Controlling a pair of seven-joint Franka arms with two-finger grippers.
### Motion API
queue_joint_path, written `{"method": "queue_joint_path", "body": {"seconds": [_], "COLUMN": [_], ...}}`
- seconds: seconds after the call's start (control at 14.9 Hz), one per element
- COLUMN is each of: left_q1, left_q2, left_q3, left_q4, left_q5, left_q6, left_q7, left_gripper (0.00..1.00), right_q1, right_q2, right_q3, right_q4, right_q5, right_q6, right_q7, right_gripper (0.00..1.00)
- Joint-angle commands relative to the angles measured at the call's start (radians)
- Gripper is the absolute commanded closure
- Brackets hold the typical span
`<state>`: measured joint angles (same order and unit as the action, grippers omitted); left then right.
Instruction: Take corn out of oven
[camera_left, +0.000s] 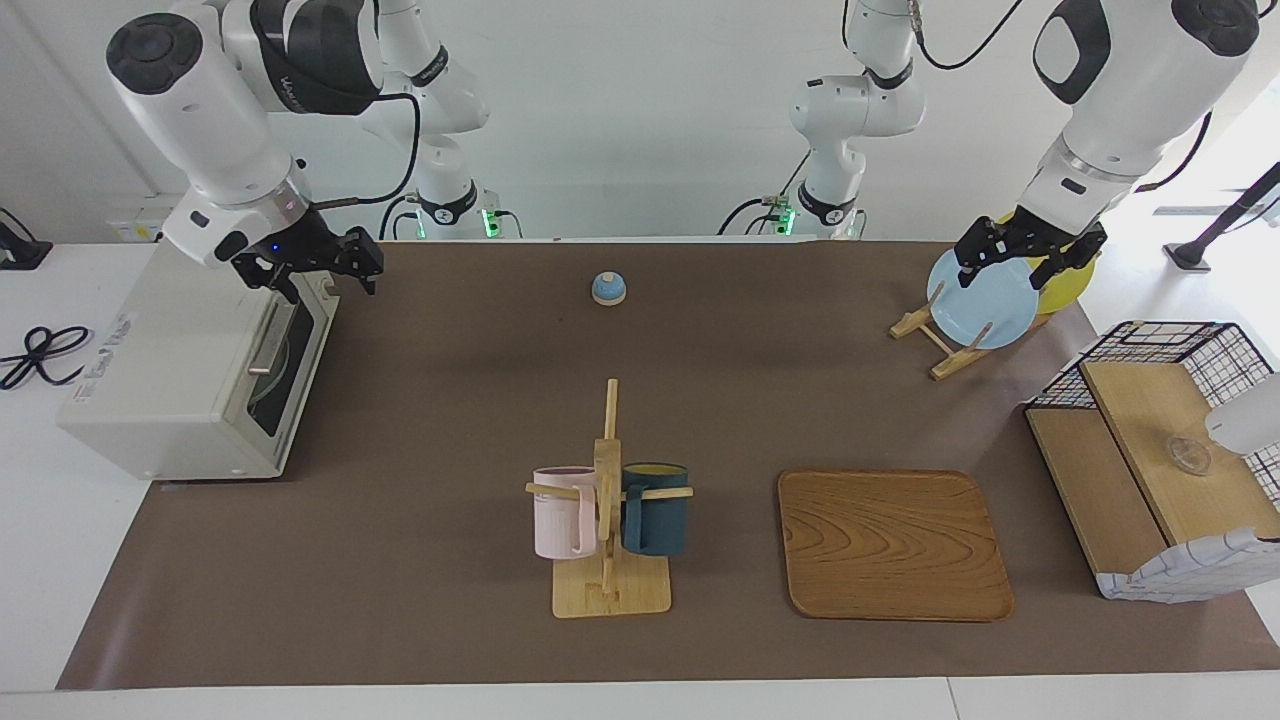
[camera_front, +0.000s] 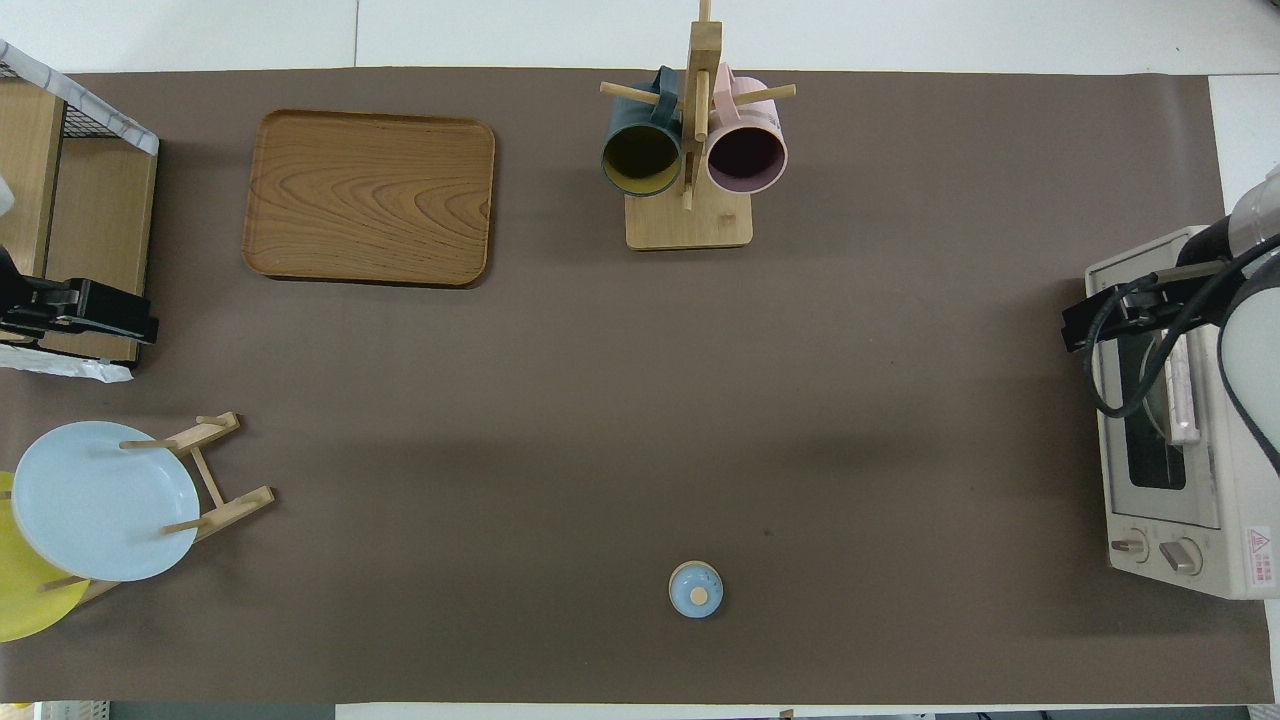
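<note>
Two end effectors hang above opposite ends of my bench, neither holding anything. My right end effector is over the oven at the right arm's end, above the upper edge of its dark glass door, fingers spread and empty. My left end effector hangs over the near edge of the wooden shelf at the left arm's end, fingers likewise apart, farther out than the pale blue plate that stands in the plate rack with a yellow plate beside it.

The oven's door is shut — through the glass I can make out something round inside, but I cannot tell whether the corn is there; no cob shows anywhere on the brown mat.

Elsewhere on the mat: a small blue bell close to the robots, a wooden mug tree carrying a pink mug and a dark teal mug, and a wooden tray beside it — both farther from the robots than the bell. The wire-framed wooden shelf stands at the left arm's end, farther out than the plate rack.
</note>
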<state>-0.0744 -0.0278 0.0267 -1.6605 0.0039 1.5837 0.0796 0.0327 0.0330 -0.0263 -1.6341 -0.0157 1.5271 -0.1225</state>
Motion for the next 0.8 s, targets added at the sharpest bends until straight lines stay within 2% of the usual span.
{"method": "queue_joint_path", "body": {"seconds": [0.0, 0.27, 0.6, 0.67, 0.74], "left_q1": [0.008, 0.008, 0.008, 0.008, 0.007], "left_q2": [-0.024, -0.024, -0.024, -0.024, -0.024], "left_q3": [-0.004, -0.004, -0.004, -0.004, -0.004], "left_q4": [-0.024, -0.024, -0.024, -0.024, -0.024], "left_q5": [-0.012, -0.012, -0.012, -0.012, -0.012], "left_q6": [0.018, 0.018, 0.016, 0.018, 0.018], "left_q7": [0.006, 0.006, 0.006, 0.006, 0.006], "left_gripper": [0.00, 0.00, 0.00, 0.00, 0.00], "right_q1": [-0.008, -0.008, -0.075, -0.080, -0.076], "right_q2": [-0.005, -0.005, -0.027, -0.037, -0.054], "right_q3": [0.003, 0.000, 0.003, 0.003, 0.002], "right_q4": [-0.004, -0.004, -0.064, -0.093, -0.131], "right_q5": [0.003, 0.003, 0.006, 0.007, 0.004], "right_q6": [0.015, 0.007, 0.044, 0.083, 0.120], "right_q7": [0.014, 0.015, -0.008, -0.019, -0.041], "right_gripper": [0.00, 0.00, 0.00, 0.13, 0.59]}}
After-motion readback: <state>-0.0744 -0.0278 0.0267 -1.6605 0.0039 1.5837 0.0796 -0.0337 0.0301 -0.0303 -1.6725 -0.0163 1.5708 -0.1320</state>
